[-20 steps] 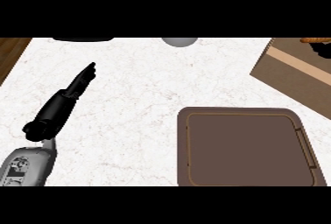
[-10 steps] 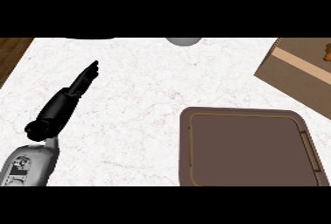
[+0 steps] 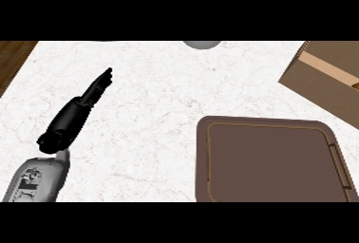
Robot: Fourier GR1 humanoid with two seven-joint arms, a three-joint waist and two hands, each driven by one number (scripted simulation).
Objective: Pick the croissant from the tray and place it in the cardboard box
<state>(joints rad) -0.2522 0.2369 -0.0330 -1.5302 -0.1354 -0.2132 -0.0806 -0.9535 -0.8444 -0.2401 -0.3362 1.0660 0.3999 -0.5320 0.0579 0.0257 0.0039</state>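
Left robot hand [image 3: 73, 114], fingers straight and released, hovers over white marble counter [image 3: 175, 85] beside brown tray [image 3: 203, 161].

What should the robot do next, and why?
Probably turn its view up and right, toward the box. The tray holds no croissant, the right hand is out of view, and only part of the box shows, so where the croissant is cannot be told. The left hand is open at the left, away from both.
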